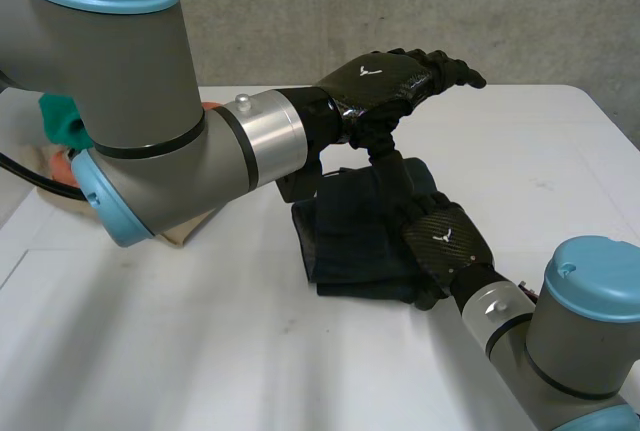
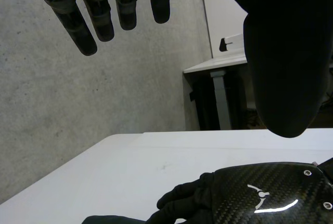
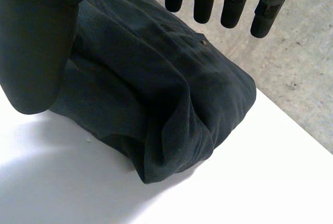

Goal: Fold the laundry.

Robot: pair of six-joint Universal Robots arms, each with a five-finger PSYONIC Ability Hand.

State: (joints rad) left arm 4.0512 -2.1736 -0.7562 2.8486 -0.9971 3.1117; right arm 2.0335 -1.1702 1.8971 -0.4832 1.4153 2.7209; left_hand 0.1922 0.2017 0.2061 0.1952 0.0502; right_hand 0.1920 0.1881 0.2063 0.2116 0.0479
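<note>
I see my left hand (image 1: 385, 81) raised off the white table (image 1: 200, 351), fingers straight and relaxed, holding nothing. Just below it is my right hand (image 1: 445, 241), fingers straight and thumb apart, gripping nothing. The folded dark garment (image 3: 171, 94) lies under its palm and fingertips.

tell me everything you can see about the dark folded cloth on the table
The dark navy folded cloth is a thick, soft bundle of several layers. It looks like a woven, cotton-like fabric, with a rounded fold at one end. It lies flat on the white table, about mid-table. The right hand lies over its near corner with fingers straight. The left hand is raised open above it.
</note>
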